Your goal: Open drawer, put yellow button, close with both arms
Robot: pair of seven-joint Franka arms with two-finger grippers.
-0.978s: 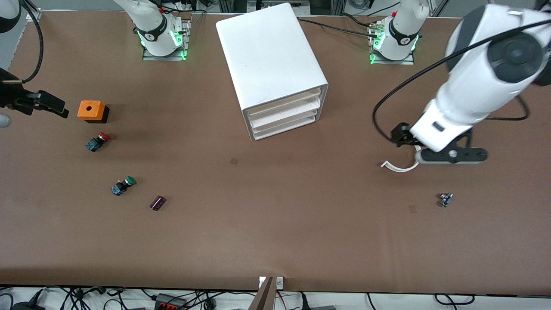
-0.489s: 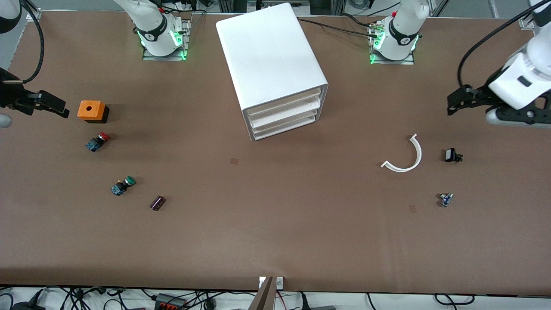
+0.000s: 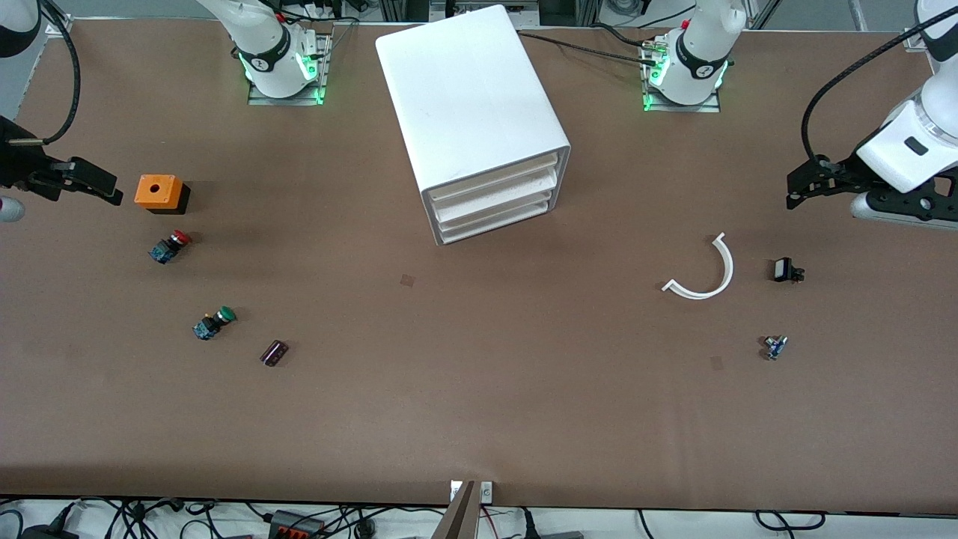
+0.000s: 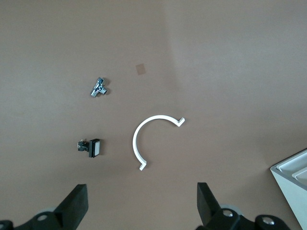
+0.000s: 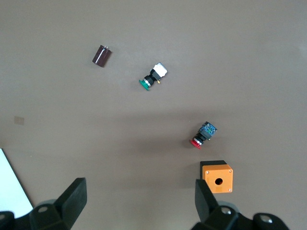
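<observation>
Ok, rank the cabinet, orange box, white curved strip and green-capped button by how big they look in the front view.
1. cabinet
2. white curved strip
3. orange box
4. green-capped button

Even, diffuse overhead light across the matte brown surface [image 3: 479, 389]; no glare on it. The large white boxy plastic cabinet [image 3: 468, 97] is the brightest thing, its top near washed out, drawer fronts shaded. Soft short shadow on the surface beside the cabinet's base, on the side nearer the front camera. Green indicator glow at both arm bases, farther from the front camera than the cabinet. Front view sharp throughout. Wrist views slightly softer, with a broad faint shading band across the surface.
</observation>
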